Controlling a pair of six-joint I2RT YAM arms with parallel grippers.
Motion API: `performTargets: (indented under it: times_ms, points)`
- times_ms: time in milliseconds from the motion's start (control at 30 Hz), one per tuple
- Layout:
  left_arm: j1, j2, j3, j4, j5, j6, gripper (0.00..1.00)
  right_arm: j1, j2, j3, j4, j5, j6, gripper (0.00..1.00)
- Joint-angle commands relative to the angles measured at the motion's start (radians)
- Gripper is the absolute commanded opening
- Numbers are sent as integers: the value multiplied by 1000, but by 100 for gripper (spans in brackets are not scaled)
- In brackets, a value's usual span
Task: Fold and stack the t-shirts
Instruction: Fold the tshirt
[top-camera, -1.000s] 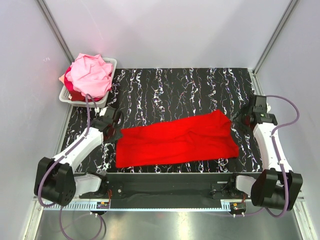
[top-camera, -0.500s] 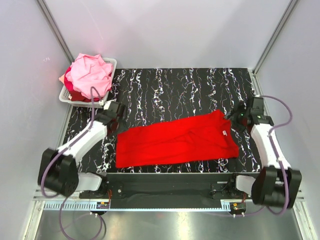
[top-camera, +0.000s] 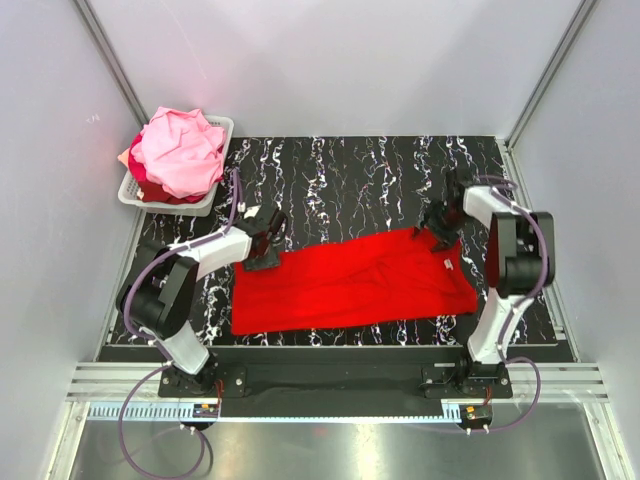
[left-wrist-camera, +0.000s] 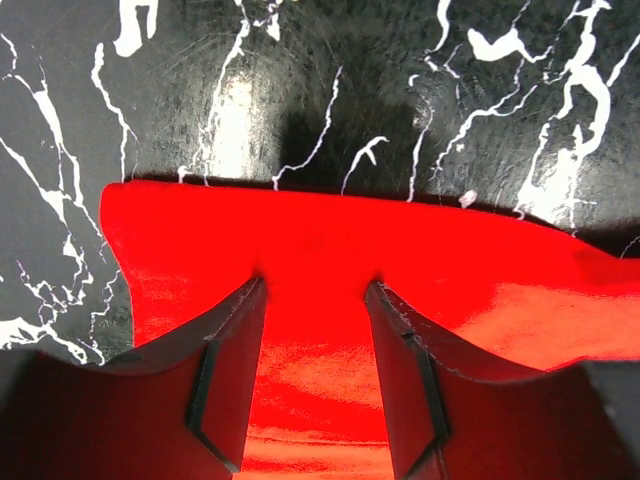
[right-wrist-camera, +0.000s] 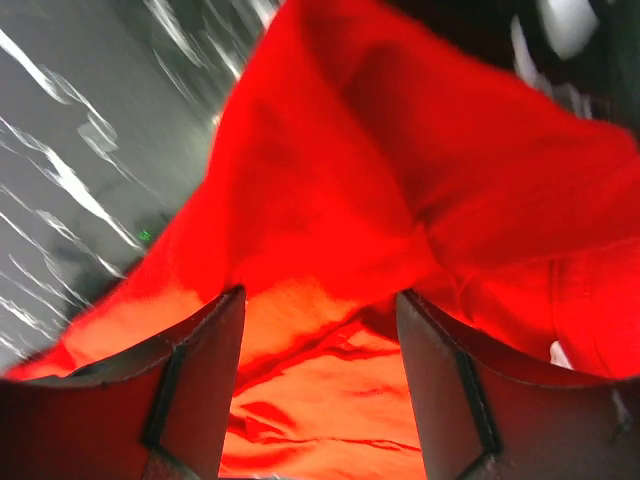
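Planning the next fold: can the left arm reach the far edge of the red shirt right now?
Likely yes: the left fingers stand open right over the far edge of the red shirt, with nothing lying between.

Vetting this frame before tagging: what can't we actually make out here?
1) Top view: the pink shirt heaped on top hides how many shirts the basket holds.
2) Top view: the white label on the red t-shirt is too small to read.
3) Right wrist view: blurred; unclear whether the right gripper touches the cloth.
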Motion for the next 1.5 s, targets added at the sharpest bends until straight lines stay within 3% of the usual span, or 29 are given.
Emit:
performTargets:
  times_ms: [0,100,233,267,333,367,400,433,467,533,633,800,1033,1167,1300,1467]
  points:
    - [-29,14,-44,-12,-4,-38,50,17,185,217,-74,16,-48,69]
    - [-67,-18,-103,-20,62,-104,50,34,343,427,-107,-4,-16,66]
    - [-156,-93,-189,18,194,-190,50,107,590,830,-265,-35,10,63]
    - [-202,-124,-202,23,211,-223,51,126,707,1050,-297,-53,24,63]
    - [-256,-150,-238,46,258,-270,51,175,841,1314,-380,-95,33,63]
    - [-288,-167,-252,67,284,-294,52,186,968,1562,-379,-152,47,64]
    - [-359,-172,-269,122,303,-355,52,196,1006,1626,-341,-203,101,65]
    - [-401,-175,-298,162,391,-391,52,207,1017,1625,-143,-321,145,66]
    - [-443,-176,-311,199,421,-427,51,212,1009,1490,-3,-364,194,67]
    - [-574,-179,-309,259,450,-529,52,223,969,1391,278,-374,315,72]
    - [-710,-198,-222,128,374,-586,52,246,1051,1590,276,-368,294,75]
    - [-849,-293,-46,-132,225,-630,56,243,848,1414,374,-365,233,87]
    - [-843,-351,91,-331,0,-568,59,243,591,1342,200,-396,101,97]
    - [-758,-374,145,-410,-90,-470,65,243,298,1027,95,-252,-23,99]
    - [-670,-391,96,-321,-78,-390,66,243,51,677,-52,-55,-47,98]
    - [-616,-313,33,-205,-65,-313,64,244,-259,166,-54,54,-33,96]
